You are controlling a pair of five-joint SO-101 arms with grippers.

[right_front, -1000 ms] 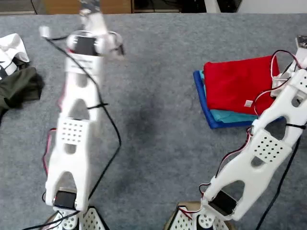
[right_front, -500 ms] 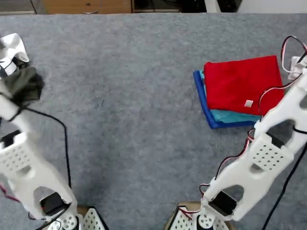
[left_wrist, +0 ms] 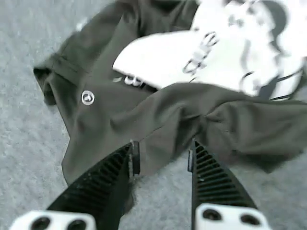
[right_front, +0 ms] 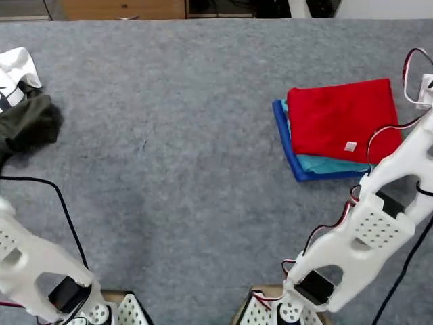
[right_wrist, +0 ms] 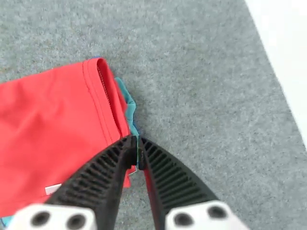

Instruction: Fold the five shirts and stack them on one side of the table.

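Grey table (right_front: 203, 149) holds three folded shirts (right_front: 338, 125) beside the right hand (right_wrist: 138, 146), pressed together; before the parted left hand (left_wrist: 160, 155), dark shirt (left_wrist: 158, 120) and white shirt (left_wrist: 220, 52) await folding.

Wooden cabinet front (right_front: 122, 8) at the far edge, dark clutter (right_front: 270, 7) beside it; white surface (right_front: 379, 7) further along

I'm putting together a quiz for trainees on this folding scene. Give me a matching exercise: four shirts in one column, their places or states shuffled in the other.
1 red shirt
2 teal shirt
3 blue shirt
4 dark shirt

A folded, lowest layer
B crumpled, not folded
C folded, on top
D folded, middle layer

Pairs: 1-C, 2-D, 3-A, 4-B
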